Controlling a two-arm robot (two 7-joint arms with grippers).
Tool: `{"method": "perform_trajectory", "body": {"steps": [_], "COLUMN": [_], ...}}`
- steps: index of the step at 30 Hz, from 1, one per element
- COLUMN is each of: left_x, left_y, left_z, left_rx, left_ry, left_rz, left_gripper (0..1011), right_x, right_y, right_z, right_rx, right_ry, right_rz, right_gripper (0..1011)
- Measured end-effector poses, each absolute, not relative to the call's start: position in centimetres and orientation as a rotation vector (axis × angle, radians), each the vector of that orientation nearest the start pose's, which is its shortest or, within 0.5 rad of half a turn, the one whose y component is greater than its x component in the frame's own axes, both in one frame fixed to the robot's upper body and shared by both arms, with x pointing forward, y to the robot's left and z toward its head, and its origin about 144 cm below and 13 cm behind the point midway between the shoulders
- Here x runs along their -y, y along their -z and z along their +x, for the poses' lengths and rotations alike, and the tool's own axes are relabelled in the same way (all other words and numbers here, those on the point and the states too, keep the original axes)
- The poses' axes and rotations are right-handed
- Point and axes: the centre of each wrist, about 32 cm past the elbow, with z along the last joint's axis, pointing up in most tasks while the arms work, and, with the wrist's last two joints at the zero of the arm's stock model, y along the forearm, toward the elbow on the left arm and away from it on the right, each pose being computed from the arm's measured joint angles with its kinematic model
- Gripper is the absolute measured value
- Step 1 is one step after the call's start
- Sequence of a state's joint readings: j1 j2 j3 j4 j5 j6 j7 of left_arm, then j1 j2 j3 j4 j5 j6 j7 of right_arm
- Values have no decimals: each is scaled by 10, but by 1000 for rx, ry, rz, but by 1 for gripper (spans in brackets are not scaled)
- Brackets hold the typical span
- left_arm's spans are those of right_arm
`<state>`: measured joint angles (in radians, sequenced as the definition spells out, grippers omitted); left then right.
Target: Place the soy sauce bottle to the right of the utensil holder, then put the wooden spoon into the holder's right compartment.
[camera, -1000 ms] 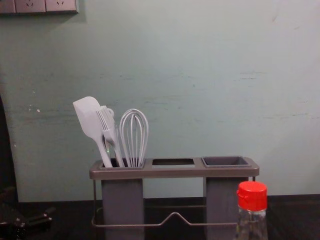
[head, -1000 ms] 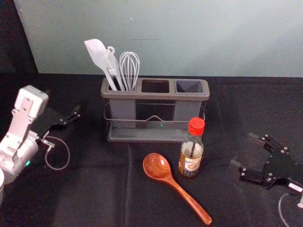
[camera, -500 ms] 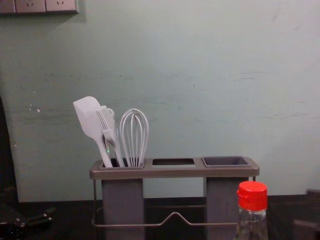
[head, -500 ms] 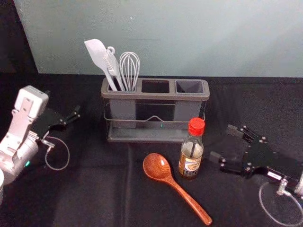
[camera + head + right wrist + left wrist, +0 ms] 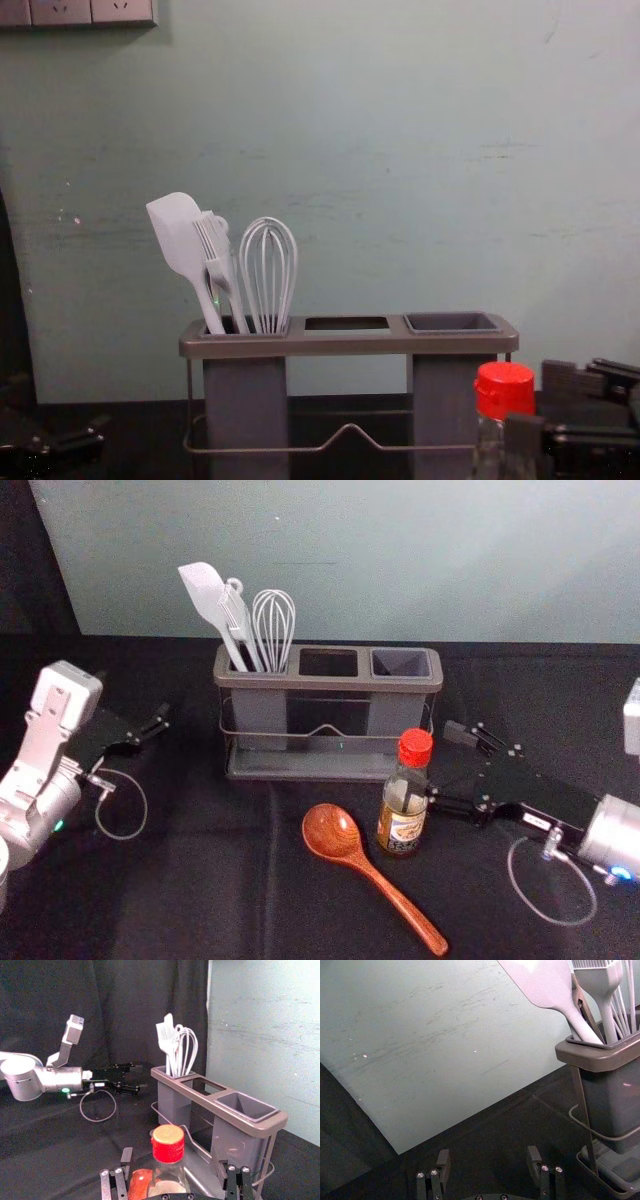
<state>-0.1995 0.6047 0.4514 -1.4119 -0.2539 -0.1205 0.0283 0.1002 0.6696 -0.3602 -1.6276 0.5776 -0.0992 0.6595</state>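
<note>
Toward the near edge of the black-covered tabletop [image 5: 200, 890] lies the wooden spoon [image 5: 331, 832], its handle slanting toward the near right corner and its bowl toward the holder. Just to the right of the bowl and beyond the handle, the soy sauce bottle [image 5: 402, 818] stands upright, red cap on, in front of the right end of the utensil holder [image 5: 328, 683].

From the right edge of the tabletop, the right gripper [image 5: 447, 767] reaches in beside the bottle. Its jaws are spread wide and grip nothing; the nearer finger is right by the bottle's side, though whether they touch I cannot tell. Over toward the left edge, the left gripper [image 5: 160, 720] is parked to the left of the holder, its jaws well apart with nothing between them.

Farther back, the holder stands lengthwise across the tabletop. In its left compartment are a spatula [image 5: 203, 588], a brush [image 5: 237, 615] and a whisk [image 5: 274, 620], heads up; the middle opening and right compartment follow. Past the tabletop's far edge rises a pale wall [image 5: 400, 560], with socket plates [image 5: 62, 12] high on its left.
</note>
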Motion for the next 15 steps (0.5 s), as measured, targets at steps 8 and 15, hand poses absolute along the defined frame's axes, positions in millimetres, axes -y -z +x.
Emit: {"method": "perform_trajectory", "body": {"steps": [8,15], "left_x": [-310,-310], "left_y": [-1140,-1140], "left_z": [489,489], "left_rx": [285,285], "left_ry": [-1248,-1248], "left_rz": [304,305], "left_gripper": [1005,1005], "right_x": [298,292], "right_y": [-1182,-1181], "right_z": [482,489], "right_rx": [68,67], "right_ry": [577,570], "right_rz": [-67,-69], "right_gripper": [1003,1003]}}
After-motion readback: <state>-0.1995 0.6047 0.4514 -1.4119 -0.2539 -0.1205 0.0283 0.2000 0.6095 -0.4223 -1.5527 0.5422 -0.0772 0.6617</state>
